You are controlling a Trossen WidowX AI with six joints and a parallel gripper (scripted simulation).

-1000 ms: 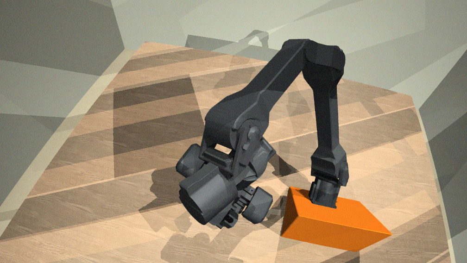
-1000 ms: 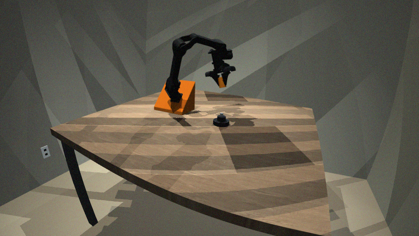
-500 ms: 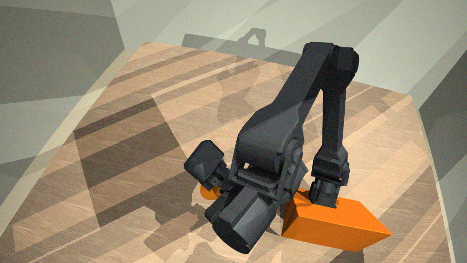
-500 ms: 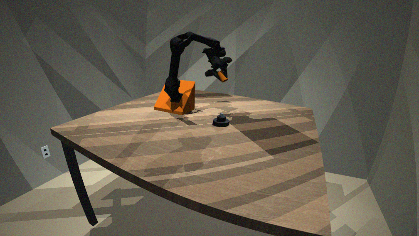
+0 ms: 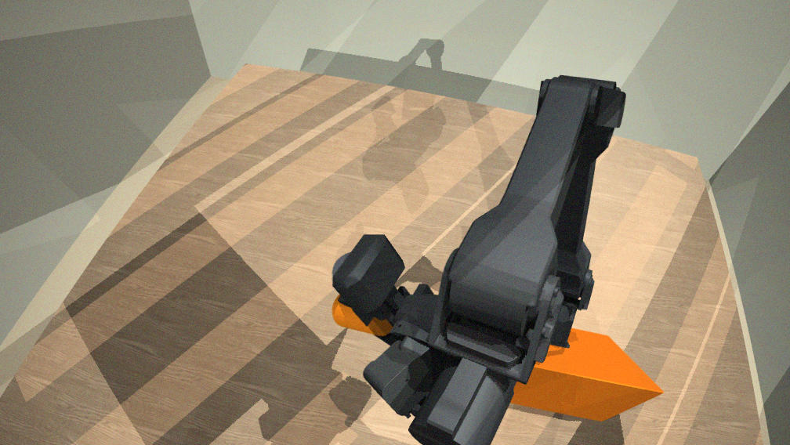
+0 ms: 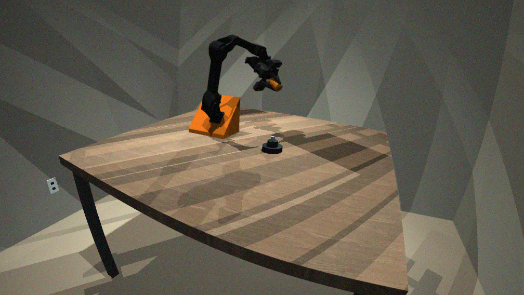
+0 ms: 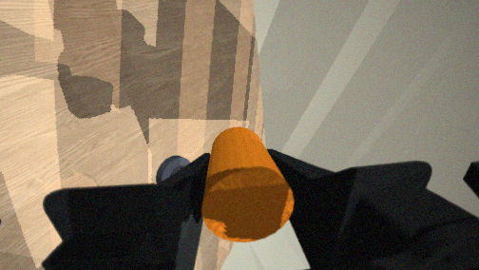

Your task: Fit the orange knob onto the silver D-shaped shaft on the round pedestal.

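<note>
The orange knob (image 5: 343,315) (image 6: 275,84) (image 7: 247,190) is held high above the table, its axis strongly tilted. My gripper (image 6: 272,82) (image 7: 238,157) is shut on it. In the exterior view the knob's free end points down and to the right, with a dark spot on it; the hole's flat side is too small to make out. The black round pedestal (image 6: 272,148) stands upright on the table with the short silver shaft (image 6: 272,137) bare on top, well below the knob. The pedestal's edge (image 7: 170,167) shows behind the left finger in the wrist view. The arm hides most of it in the top view.
The orange wedge-shaped arm base (image 5: 602,362) (image 6: 234,111) stands on the wooden table (image 5: 193,331) (image 6: 256,227), left of the pedestal in the exterior view. The arm arches from it towards the pedestal. Striped shadows cross the table.
</note>
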